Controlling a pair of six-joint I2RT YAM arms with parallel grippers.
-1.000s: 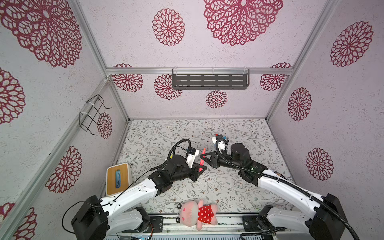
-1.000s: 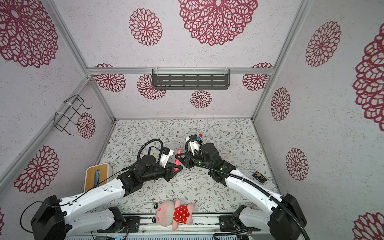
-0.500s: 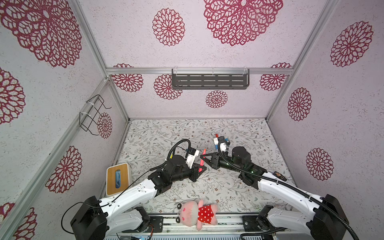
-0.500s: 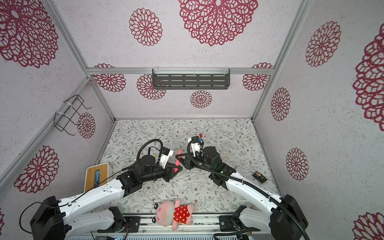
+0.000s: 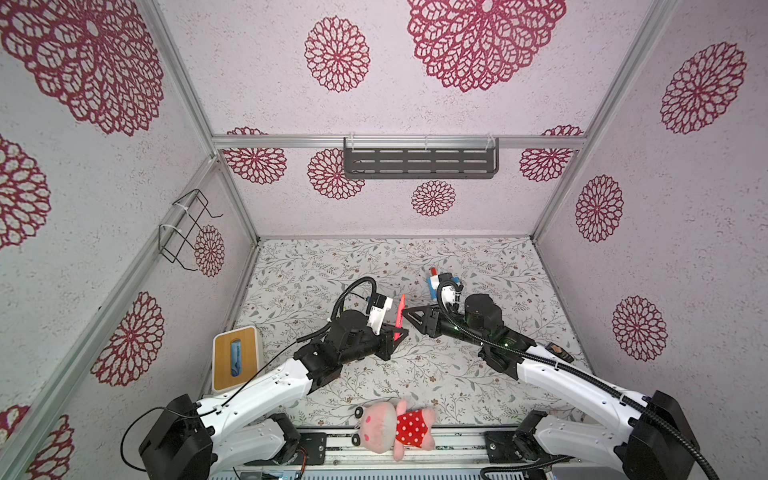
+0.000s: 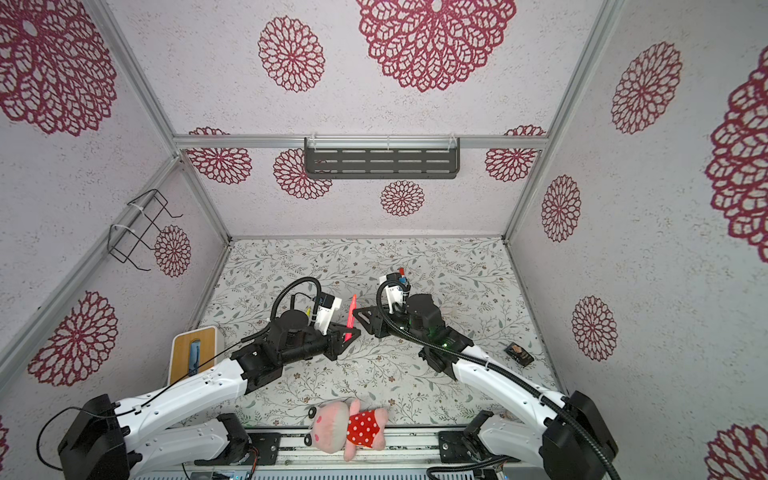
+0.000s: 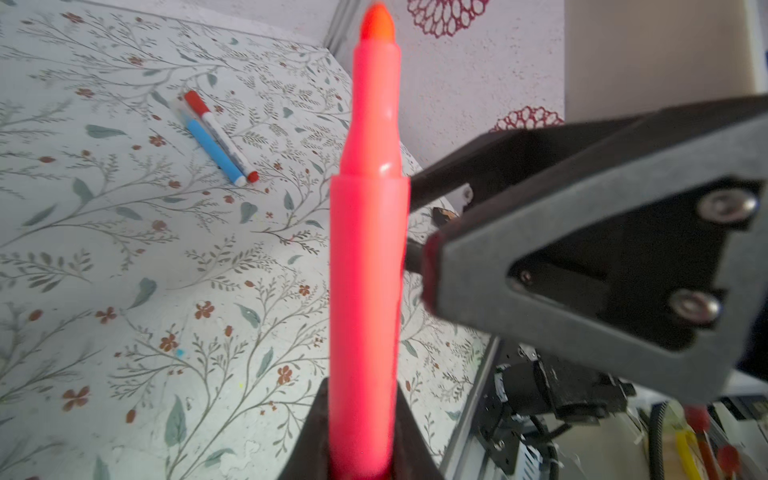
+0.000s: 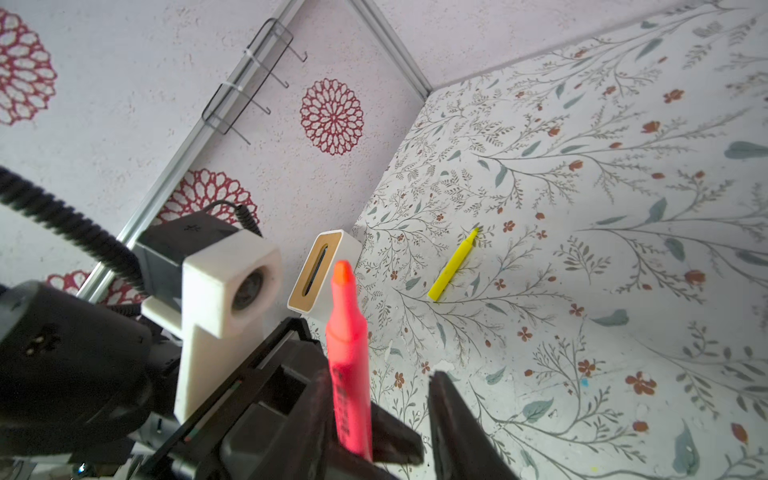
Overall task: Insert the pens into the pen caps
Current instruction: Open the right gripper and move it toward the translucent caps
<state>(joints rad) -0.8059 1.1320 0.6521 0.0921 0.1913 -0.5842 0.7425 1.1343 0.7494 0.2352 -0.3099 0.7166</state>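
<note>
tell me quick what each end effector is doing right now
left end effector: closed, holding the uncapped pink-red pen
right end effector: open, holding nothing, close beside that pen

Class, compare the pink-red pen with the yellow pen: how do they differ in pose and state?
The pink-red pen stands roughly upright; the yellow pen lies flat on the table. The pink-red pen is clamped in the left gripper; the yellow pen is free. Both are uncapped.

A yellow pen [image 8: 453, 266] is seen lying alone on the floral table [image 5: 374, 266]. A blue pen [image 7: 214, 151] and a white pen [image 7: 224, 141] are laid side by side, touching. A box [image 5: 235, 357] is set at the left edge.
</note>
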